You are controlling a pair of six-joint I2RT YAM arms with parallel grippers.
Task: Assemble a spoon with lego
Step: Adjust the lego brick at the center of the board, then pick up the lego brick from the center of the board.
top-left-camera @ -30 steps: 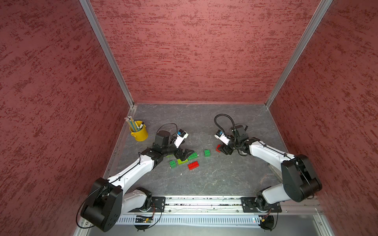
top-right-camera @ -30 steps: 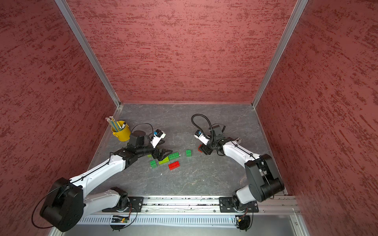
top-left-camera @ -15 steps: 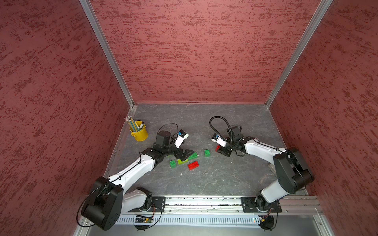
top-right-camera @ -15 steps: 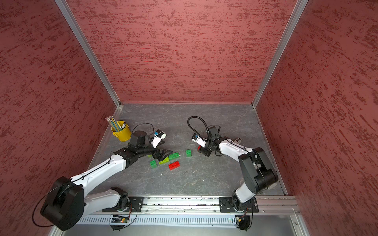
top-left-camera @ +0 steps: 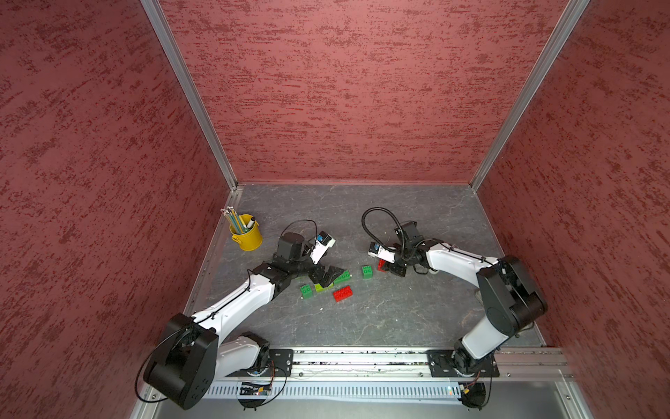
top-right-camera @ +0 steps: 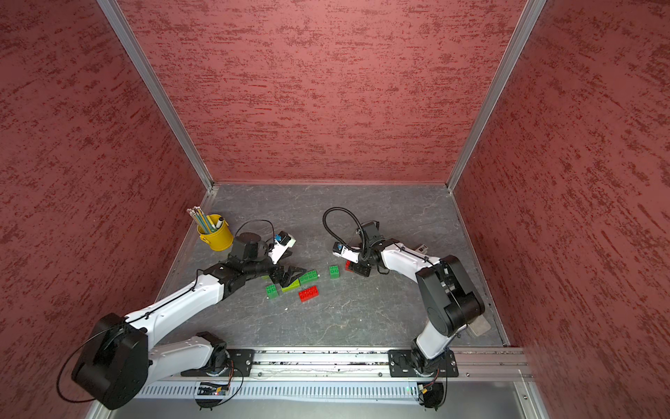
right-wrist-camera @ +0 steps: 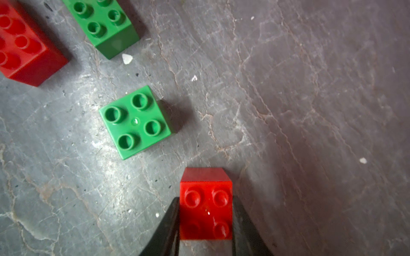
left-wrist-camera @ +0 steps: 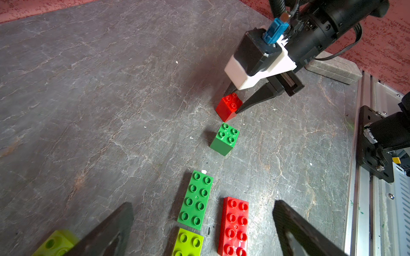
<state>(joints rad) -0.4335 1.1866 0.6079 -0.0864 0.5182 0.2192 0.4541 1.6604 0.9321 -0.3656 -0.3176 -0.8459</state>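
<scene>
Left arm (top-left-camera: 239, 304) low and outstretched, jaws wide apart; right arm (top-left-camera: 453, 259) low, inward, jaws tight in a grip.

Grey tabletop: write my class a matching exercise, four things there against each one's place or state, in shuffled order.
Things
1 small square red plastic brick
2 long red plastic brick
3 left tool
4 small yellow cup

States
A holds pencils
B wide open
C gripped by the right tool
D lies beside a long green plastic brick

Pairs: 1-C, 2-D, 3-B, 4-A
</scene>
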